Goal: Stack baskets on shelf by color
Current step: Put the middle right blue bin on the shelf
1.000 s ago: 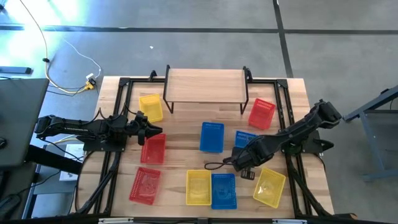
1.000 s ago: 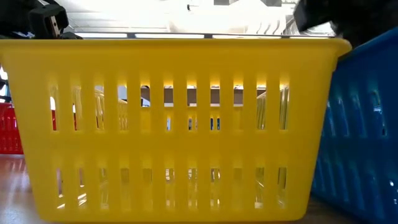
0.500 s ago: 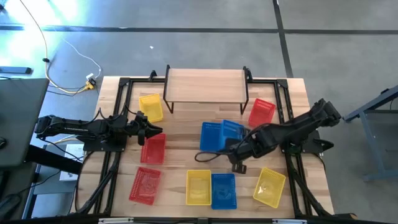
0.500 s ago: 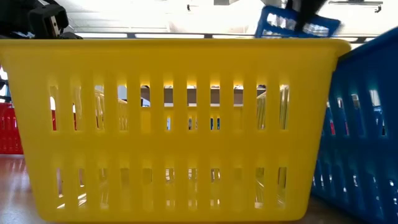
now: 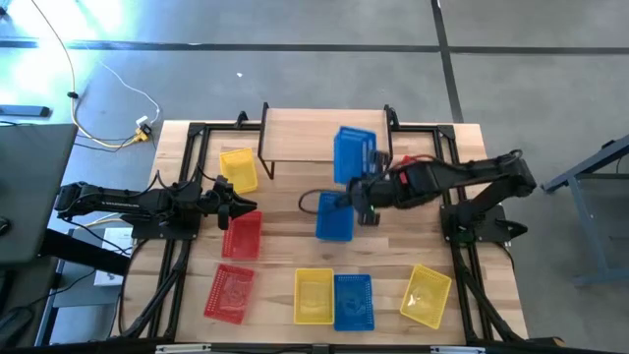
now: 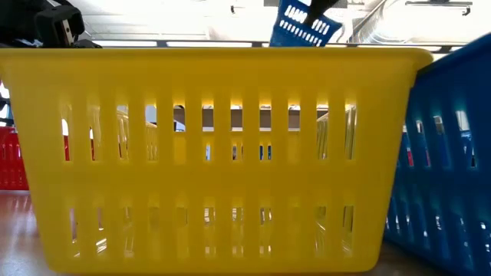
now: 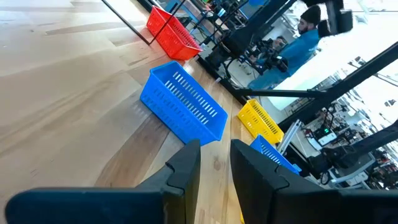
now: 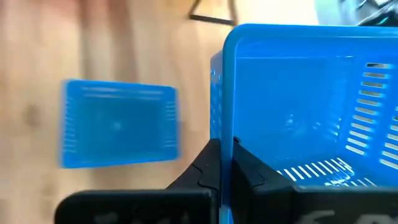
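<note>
Lifted since a second ago — small blue plastic mesh basket (image 5: pixel 354 154), rim clenched in the right hand (image 5: pixel 366 200), now hangs over the low light-wood plank shelf (image 5: pixel 300 135). Transport step; next move calls for lowering it level onto the plank. Left hand (image 5: pixel 246 206) waits part-spread, grasping nothing, beside a red mesh basket (image 5: pixel 242 235) on the surface (image 5: pixel 285 251).

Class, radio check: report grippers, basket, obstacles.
Right gripper shut on blue basket, lifted by the shelf. Left gripper idle over red basket. Shelf bare.

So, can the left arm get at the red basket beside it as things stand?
Probably yes. The left gripper hovers at the edge of that red basket, its fingers slightly apart and holding nothing, and nothing lies between them.
</note>
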`<state>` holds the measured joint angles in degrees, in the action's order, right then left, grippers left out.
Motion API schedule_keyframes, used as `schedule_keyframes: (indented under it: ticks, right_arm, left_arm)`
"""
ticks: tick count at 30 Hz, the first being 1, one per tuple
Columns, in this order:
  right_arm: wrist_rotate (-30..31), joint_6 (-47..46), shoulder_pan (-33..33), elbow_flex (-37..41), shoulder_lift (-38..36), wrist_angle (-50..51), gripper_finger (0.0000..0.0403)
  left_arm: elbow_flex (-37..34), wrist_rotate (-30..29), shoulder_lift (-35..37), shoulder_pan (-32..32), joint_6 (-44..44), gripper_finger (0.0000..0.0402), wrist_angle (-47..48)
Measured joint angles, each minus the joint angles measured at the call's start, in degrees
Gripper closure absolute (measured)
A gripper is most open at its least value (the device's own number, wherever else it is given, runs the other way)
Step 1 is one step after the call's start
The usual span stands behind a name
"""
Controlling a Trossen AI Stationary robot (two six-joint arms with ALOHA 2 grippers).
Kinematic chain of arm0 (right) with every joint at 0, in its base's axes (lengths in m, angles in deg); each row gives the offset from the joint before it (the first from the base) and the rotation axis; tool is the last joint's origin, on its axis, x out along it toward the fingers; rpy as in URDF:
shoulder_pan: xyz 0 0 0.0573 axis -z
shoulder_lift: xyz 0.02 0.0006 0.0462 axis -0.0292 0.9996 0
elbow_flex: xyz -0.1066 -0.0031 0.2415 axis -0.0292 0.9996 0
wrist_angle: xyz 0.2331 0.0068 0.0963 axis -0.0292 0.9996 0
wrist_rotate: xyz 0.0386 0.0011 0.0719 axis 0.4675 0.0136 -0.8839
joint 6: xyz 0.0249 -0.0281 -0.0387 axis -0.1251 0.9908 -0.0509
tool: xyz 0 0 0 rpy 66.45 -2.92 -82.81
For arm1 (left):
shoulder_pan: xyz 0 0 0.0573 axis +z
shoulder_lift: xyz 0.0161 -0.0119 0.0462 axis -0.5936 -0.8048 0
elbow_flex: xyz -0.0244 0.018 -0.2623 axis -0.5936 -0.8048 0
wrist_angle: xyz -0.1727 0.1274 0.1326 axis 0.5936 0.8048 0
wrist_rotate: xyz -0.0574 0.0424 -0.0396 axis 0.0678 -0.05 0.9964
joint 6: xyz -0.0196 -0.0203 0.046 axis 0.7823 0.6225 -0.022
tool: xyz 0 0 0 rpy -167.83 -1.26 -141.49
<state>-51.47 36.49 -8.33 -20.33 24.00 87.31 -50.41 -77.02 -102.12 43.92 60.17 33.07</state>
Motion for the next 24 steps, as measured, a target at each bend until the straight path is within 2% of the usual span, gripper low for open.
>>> schedule_keyframes:
  ticks: [5, 14, 18, 24]
  right_arm:
    - [-0.1, 10.6, 7.2, -0.3, 0.0, 0.0, 0.0403]
    - [-9.0, 16.2, 19.6, -0.3, 2.1, 0.1, 0.0403]
    - [-12.6, 17.8, 22.9, -0.4, 4.2, 1.0, 0.0403]
    - [-13.4, 19.7, 25.2, -0.4, 7.6, 3.7, 0.0403]
  left_arm:
    - [0.0, 0.0, 0.0, 0.0, 0.0, 0.0322, 0.0]
    - [0.0, 0.0, 0.0, 0.0, 0.0, 0.0322, 0.0]
    - [0.0, 0.0, 0.0, 0.0, 0.0, 0.0322, 0.0]
    - [0.0, 0.0, 0.0, 0.0, 0.0, 0.0322, 0.0]
